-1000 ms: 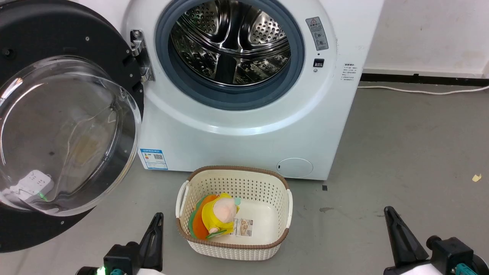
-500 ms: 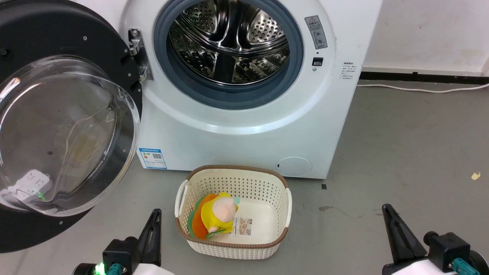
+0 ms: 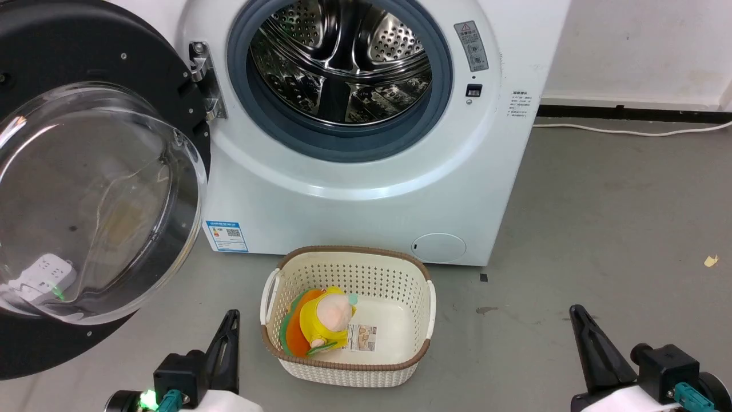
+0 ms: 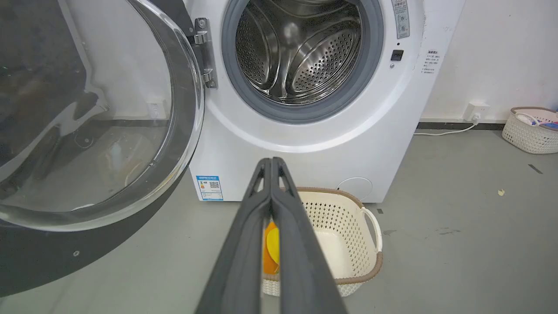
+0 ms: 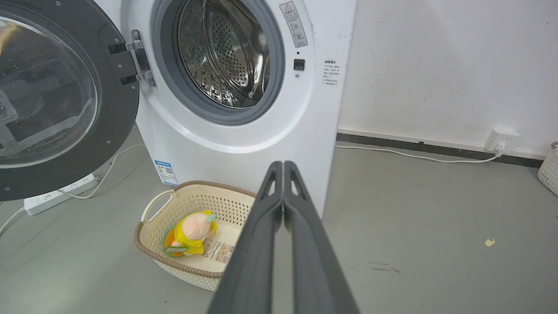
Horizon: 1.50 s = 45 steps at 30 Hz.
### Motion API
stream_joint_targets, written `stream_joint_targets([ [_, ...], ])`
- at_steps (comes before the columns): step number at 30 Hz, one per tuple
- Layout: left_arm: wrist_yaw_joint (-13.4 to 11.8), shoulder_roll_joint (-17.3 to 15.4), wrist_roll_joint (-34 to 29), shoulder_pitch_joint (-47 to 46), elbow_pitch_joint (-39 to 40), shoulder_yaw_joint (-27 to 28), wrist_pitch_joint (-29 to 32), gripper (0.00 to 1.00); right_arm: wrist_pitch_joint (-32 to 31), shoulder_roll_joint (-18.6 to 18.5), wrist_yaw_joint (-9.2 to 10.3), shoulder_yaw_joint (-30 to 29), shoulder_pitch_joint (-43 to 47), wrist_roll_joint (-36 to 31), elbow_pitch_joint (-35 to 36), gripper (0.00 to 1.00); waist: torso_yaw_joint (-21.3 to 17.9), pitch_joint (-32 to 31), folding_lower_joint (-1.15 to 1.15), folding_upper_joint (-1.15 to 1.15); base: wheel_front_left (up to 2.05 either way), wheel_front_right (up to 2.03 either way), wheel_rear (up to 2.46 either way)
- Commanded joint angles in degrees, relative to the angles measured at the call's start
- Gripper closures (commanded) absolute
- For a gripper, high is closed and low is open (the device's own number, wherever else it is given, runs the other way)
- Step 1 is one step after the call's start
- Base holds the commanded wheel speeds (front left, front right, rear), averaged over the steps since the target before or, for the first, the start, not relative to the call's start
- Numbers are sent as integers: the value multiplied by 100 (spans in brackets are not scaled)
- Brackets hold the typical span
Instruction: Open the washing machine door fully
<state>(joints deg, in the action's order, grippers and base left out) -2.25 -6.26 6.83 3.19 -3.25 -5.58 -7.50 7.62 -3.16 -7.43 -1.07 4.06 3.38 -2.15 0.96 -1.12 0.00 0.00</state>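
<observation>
The washing machine door [image 3: 97, 189] is a big black disc with a bulging clear glass bowl, swung wide to the left on its metal hinge [image 3: 200, 80]; it also shows in the left wrist view [image 4: 87, 131] and the right wrist view [image 5: 56, 96]. The steel drum [image 3: 340, 63] lies exposed. My left gripper [image 3: 229, 320] is shut and empty at the lower left, apart from the door. My right gripper [image 3: 576, 313] is shut and empty at the lower right, well away from the machine. Each wrist view shows its own fingers pressed together, left gripper [image 4: 271, 162], right gripper [image 5: 283, 165].
A cream basket [image 3: 423, 297] with a brown rim stands on the grey floor before the machine, holding a yellow and orange plush toy [image 3: 323, 323]. A white power strip [image 5: 61, 192] lies under the door. A white cable [image 3: 629, 133] runs along the wall.
The whole picture has shifted slightly, so the camera has moved. The door, basket and both grippers keep their places relative to each other.
</observation>
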Motion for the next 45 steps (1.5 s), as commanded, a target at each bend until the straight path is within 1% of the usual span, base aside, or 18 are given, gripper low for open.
stream_joint_targets([
  [1, 34, 26, -55, -104, 38, 40, 30, 100, -35, 14, -3, 14, -130, -61, 38, 100, -2, 2, 0, 0, 0, 0, 0],
  [45, 167, 243, -492, -254, 238, 401, 531, 100, -541, 24, -5, 79, -322, -254, 161, 100, -68, 79, 0, 0, 0, 0, 0],
])
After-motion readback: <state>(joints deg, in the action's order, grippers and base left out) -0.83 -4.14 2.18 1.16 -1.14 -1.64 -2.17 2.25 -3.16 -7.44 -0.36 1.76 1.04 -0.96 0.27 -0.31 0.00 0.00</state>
